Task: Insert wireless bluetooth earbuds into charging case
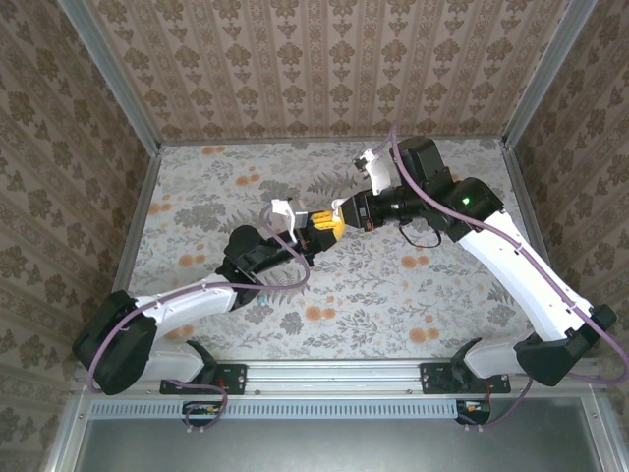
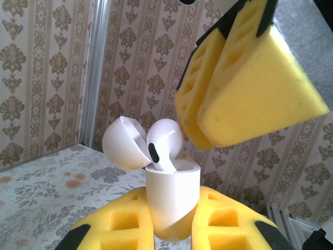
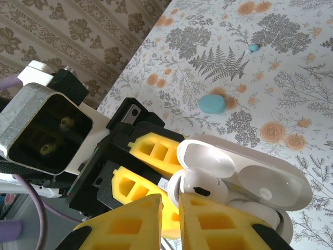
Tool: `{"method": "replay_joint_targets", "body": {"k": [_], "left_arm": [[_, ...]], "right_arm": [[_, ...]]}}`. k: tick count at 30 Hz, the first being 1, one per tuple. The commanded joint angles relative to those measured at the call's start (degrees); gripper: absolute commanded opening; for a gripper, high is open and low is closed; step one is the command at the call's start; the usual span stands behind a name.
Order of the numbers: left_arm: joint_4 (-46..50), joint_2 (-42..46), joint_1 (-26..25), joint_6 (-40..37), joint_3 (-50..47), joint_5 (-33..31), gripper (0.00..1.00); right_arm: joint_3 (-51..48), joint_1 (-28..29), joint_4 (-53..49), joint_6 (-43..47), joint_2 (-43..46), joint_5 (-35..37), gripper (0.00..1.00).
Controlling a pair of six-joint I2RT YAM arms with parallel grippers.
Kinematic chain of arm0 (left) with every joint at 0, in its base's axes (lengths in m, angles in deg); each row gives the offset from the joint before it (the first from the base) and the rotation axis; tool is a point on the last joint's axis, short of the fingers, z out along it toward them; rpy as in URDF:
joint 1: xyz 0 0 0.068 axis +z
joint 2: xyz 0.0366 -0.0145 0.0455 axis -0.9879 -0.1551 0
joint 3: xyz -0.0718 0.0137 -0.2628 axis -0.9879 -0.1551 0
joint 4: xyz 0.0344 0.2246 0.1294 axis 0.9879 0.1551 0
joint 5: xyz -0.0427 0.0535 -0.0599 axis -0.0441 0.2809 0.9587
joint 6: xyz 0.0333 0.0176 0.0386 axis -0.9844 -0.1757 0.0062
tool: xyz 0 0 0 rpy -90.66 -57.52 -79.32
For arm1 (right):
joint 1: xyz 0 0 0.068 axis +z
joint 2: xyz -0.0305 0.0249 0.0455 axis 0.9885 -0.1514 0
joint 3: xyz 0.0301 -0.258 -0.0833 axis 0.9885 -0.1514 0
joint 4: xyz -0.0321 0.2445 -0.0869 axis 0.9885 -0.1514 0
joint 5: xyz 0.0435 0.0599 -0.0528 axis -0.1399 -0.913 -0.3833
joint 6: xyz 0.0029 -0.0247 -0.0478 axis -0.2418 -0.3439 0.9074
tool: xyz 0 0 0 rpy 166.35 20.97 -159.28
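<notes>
My left gripper (image 2: 171, 221) is shut on a white charging case (image 2: 173, 190), held upright above the table with its lid (image 2: 122, 145) flipped open. One of the earbuds (image 2: 165, 136), a white one, stands stem-down in the case's mouth with its head sticking out. My right gripper (image 2: 196, 130) is shut, its yellow fingertips pressed against the side of that earbud's head with nothing between them. The two grippers meet at mid-table, left gripper (image 1: 314, 229) facing right gripper (image 1: 340, 224). From the right wrist, the earbud (image 3: 205, 185) lies just past my right gripper (image 3: 170, 200).
A small teal oval piece lies on the flowered tabletop (image 3: 291, 94), and a tiny teal piece (image 3: 253, 47) lies farther off. From the right wrist, the held case shows as a white oblong shell (image 3: 270, 188). Patterned walls (image 1: 324, 69) and metal posts ring the table.
</notes>
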Motion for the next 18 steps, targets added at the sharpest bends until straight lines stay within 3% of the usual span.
{"method": "replay_joint_targets", "body": {"k": [1, 12, 18], "left_arm": [[-2.8, -0.3, -0.5, 0.4, 0.4, 1.3, 0.00], [-2.7, -0.8, -0.5, 0.3, 0.7, 1.2, 0.00], [-2.8, -0.8, -0.2, 0.3, 0.2, 2.7, 0.00]], "right_arm": [[0.3, -0.4, -1.3, 1.0, 0.0, -2.2, 0.17], [1.3, -0.4, -3.2, 3.6, 1.4, -4.5, 0.17], [1.7, -2.8, -1.6, 0.9, 4.7, -1.1, 0.19]]}}
